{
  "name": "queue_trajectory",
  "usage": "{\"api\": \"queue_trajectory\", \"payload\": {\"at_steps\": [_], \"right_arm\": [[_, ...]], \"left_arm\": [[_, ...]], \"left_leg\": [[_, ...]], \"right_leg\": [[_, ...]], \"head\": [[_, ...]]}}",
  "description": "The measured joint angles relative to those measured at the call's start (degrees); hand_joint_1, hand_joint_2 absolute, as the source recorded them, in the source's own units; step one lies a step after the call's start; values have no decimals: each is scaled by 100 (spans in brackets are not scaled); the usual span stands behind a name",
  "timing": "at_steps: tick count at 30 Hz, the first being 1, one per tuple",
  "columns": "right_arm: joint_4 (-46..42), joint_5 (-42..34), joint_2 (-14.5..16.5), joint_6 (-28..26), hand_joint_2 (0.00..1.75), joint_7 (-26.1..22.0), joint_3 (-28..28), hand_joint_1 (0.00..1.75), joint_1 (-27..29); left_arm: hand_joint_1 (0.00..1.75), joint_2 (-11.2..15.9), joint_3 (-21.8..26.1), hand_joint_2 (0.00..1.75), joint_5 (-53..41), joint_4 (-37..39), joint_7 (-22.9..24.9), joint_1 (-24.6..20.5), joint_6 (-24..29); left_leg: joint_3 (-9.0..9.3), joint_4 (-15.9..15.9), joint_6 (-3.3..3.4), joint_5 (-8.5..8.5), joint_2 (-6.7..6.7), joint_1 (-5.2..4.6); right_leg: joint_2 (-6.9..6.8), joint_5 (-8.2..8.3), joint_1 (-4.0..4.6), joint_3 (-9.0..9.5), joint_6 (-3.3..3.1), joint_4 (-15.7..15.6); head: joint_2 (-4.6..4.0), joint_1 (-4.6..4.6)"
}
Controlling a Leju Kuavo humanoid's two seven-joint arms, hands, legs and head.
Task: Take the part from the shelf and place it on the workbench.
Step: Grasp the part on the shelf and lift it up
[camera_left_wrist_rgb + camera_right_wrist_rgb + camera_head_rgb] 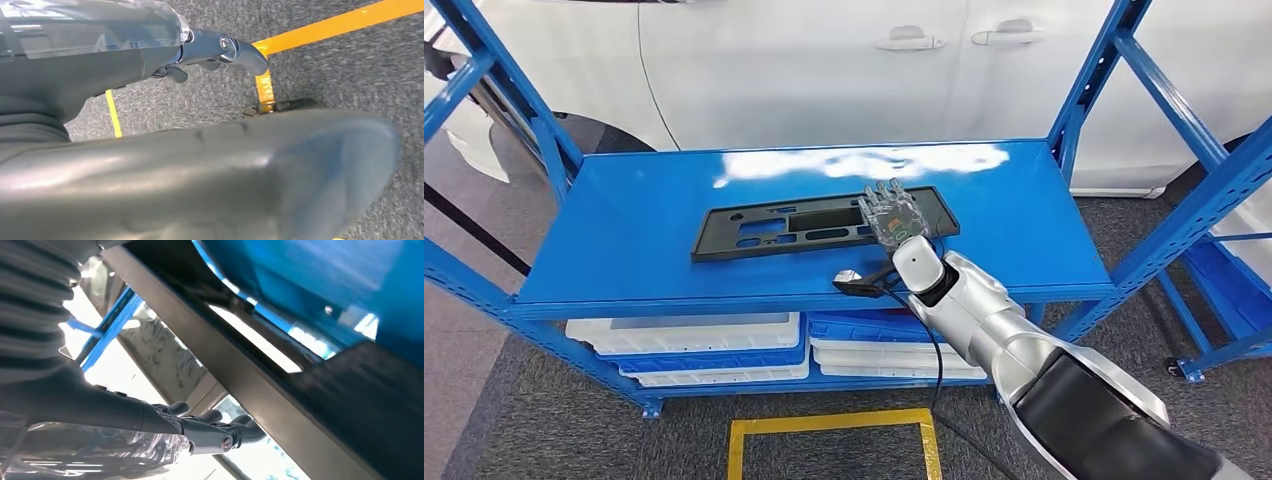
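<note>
Resting flat on shelf (624, 235), part (784, 228) under right hand (891, 215) fingers, spread, not grasping; contact unclear. Left hand (220, 50): over the floor, away from it.

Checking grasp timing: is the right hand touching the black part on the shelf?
Cannot tell. In the head view the right hand overlaps the black part, yet neither contact nor gap shows plainly.

You have one black part (819, 226) lying flat on the blue shelf (624, 240), near its middle. Below it, on the lower level, you can count two stacks of white and blue trays (689, 345), left and right. One white car (824, 60) stands on the far side.
</note>
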Motion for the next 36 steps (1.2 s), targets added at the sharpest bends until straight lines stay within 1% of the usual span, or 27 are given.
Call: {"api": "queue_trajectory", "payload": {"at_steps": [1,2,4,5,6,7,8,9,11,12,15,16,17,18,20,21,22,23,25,26,27,29,31,32,33,35,36], "right_arm": [[37,1,1,-34,175,65,34,0,-21],[72,3,-1,-64,175,112,64,0,-42],[147,10,-3,-104,175,157,117,0,-60],[183,12,-3,-122,175,174,145,0,-52],[215,13,-4,-141,175,195,169,0,-40],[241,13,-4,-169,175,219,187,0,-31],[261,10,-4,-204,175,245,197,0,-30],[274,-3,-4,-246,175,270,199,0,-36],[293,-28,-3,-340,175,332,193,0,-53],[304,-38,-2,-369,175,360,185,0,-57],[353,-84,12,-308,175,357,111,0,-64],[376,-112,33,-237,175,327,67,0,-77],[399,-138,65,-151,175,283,24,0,-94],[428,-162,106,-61,175,229,-18,0,-111],[504,-237,196,125,175,82,-94,0,-135],[551,-316,246,203,175,-9,-142,0,-142],[599,-415,304,260,175,-114,-206,0,-154],[642,-518,366,289,175,-221,-279,0,-173],[707,-679,493,284,175,-408,-434,0,-214],[736,-723,552,265,175,-470,-500,0,-227],[764,-756,614,231,175,-520,-561,0,-229],[814,-767,741,118,175,-617,-652,0,-217],[849,-740,856,-27,175,-716,-700,0,-204],[865,-723,900,-87,175,-750,-713,0,-204],[880,-713,933,-128,175,-771,-723,0,-199],[918,-701,979,-169,175,-795,-736,0,-158],[936,-700,998,-187,175,-808,-741,0,-126]], "left_arm": [[0,-4,-1,0,0,0,0,2,0],[0,-10,-1,0,-1,0,0,1,-1],[0,-19,-2,0,-1,0,0,3,-1],[0,-22,-2,0,-1,0,0,6,-1],[0,-22,-2,0,-1,0,0,10,-1],[0,-23,-2,0,-1,0,0,13,-1],[0,-24,-3,0,-1,0,0,13,-1],[0,-25,-4,0,-3,0,1,13,-4],[0,-26,-10,0,-9,0,7,4,-12],[0,-27,-14,0,-14,0,12,-1,-17],[0,-28,-46,0,-57,0,46,-16,-44],[0,-28,-69,0,-84,0,66,-23,-58],[0,-28,-96,0,-112,0,87,-35,-75],[0,-29,-124,0,-142,0,109,-50,-89],[0,-31,-181,0,-204,0,157,-86,-117],[0,-33,-214,0,-233,0,180,-102,-131],[0,-36,-249,0,-260,0,199,-120,-145],[0,-40,-282,0,-279,0,214,-142,-156],[0,-44,-324,0,-287,0,222,-201,-161],[0,-45,-334,0,-274,0,223,-233,-152],[0,-49,-340,0,-257,0,222,-260,-136],[0,-60,-344,0,-210,1,221,-283,-93],[0,-77,-346,0,-176,3,219,-275,-55],[0,-86,-346,0,-172,4,217,-271,-38],[0,-98,-347,0,-169,4,215,-268,-28],[0,-117,-349,0,-168,5,217,-256,-17],[0,-124,-351,0,-168,6,226,-244,-16]], "left_leg": [[14,-48,33,38,3,13],[24,-92,59,73,7,26],[17,-118,92,100,14,29],[8,-114,96,102,14,26],[1,-107,96,102,14,25],[-4,-94,93,98,12,26],[-6,-75,85,91,9,28],[-11,-46,69,76,6,29],[-51,36,12,30,2,7],[-72,66,-18,15,2,-4],[-96,89,-105,-2,6,6],[-124,156,-141,-57,5,16],[-197,327,-176,-172,5,25],[-324,619,-207,-339,4,35],[-665,1372,-246,-675,4,52],[-784,1628,-253,-738,4,58],[-803,1669,-250,-686,4,62],[-715,1486,-234,-541,4,64],[-335,701,-167,-168,2,56],[-175,360,-131,-60,2,40],[-78,145,-99,-11,0,21],[-47,38,-55,-6,-1,-15],[-21,-38,3,52,4,15],[-7,-83,36,84,9,30],[4,-118,61,111,14,43],[-4,-125,86,119,14,28],[-7,-121,88,118,10,26]], "right_leg": [[0,-57,0,-31,30,67],[1,-177,0,-110,52,241],[1,-538,-9,-416,80,907],[1,-673,-13,-577,93,1255],[0,-713,-19,-673,106,1462],[-2,-647,-26,-668,116,1462],[-3,-492,-36,-557,121,1247],[-6,-298,-47,-367,122,877],[-4,-85,-44,-59,82,241],[1,-61,-34,2,48,92],[13,-59,-15,-6,-71,47],[13,-49,-21,-4,-108,36],[11,-39,-32,-2,-138,23],[10,-34,-35,-2,-160,18],[11,-32,-27,-7,-179,18],[11,-33,-21,-7,-182,19],[14,-33,-18,-3,-183,20],[19,-33,-15,3,-182,20],[28,-31,-12,18,-177,19],[31,-27,-6,16,-160,19],[30,-20,-5,8,-135,16],[31,3,-6,-6,-65,-3],[25,-23,-6,-18,0,20],[22,-117,-4,-74,22,149],[18,-266,-3,-180,38,390],[16,-623,-9,-516,59,1125],[15,-714,-12,-653,70,1416]], "head": [[0,1],[0,1],[0,1],[0,1],[0,1],[0,1],[0,1],[0,1],[0,1],[0,0],[0,0],[0,0],[0,0],[0,0],[0,1],[0,1],[0,1],[0,1],[0,1],[0,1],[0,1],[0,0],[0,0],[0,1],[0,1],[0,1],[0,1]]}}
